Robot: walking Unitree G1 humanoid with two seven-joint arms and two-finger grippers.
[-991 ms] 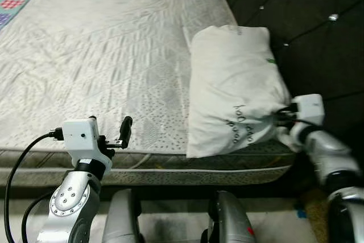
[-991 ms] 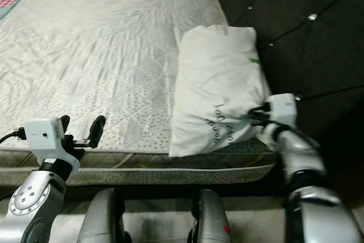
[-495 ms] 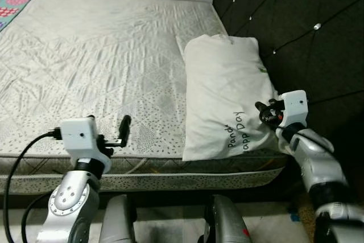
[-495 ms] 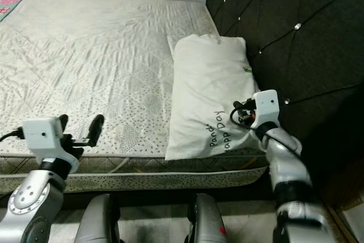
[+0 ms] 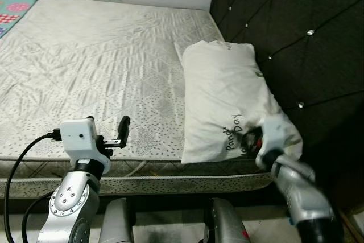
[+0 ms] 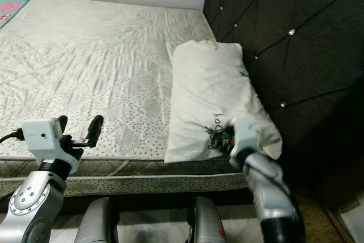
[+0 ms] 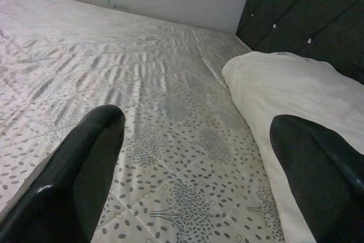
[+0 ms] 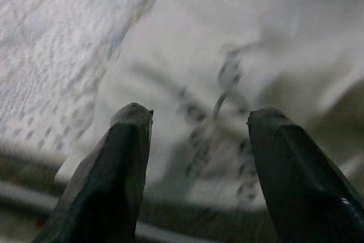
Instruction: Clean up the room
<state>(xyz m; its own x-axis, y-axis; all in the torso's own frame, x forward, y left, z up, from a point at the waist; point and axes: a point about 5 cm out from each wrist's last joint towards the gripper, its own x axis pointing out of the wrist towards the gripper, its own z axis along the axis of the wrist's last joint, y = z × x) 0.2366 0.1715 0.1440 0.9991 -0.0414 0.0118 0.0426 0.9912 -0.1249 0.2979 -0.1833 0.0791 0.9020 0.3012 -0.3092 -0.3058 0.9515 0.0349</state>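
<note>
Pillow lettering partly behind right gripper

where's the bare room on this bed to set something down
The mattress is bare from the wall across to the pillow. It is crowded along the headboard, where the pillow lies and the right gripper sits at its near corner.

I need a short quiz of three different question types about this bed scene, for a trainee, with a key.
1. True or false: the pillow lies beside the dark headboard.
2. Which gripper is at the pillow's near end? A) left gripper B) right gripper
3. Fill in: the right gripper's fingers are ____ (open/shut).

Key: 1 true; 2 B; 3 open.
</note>
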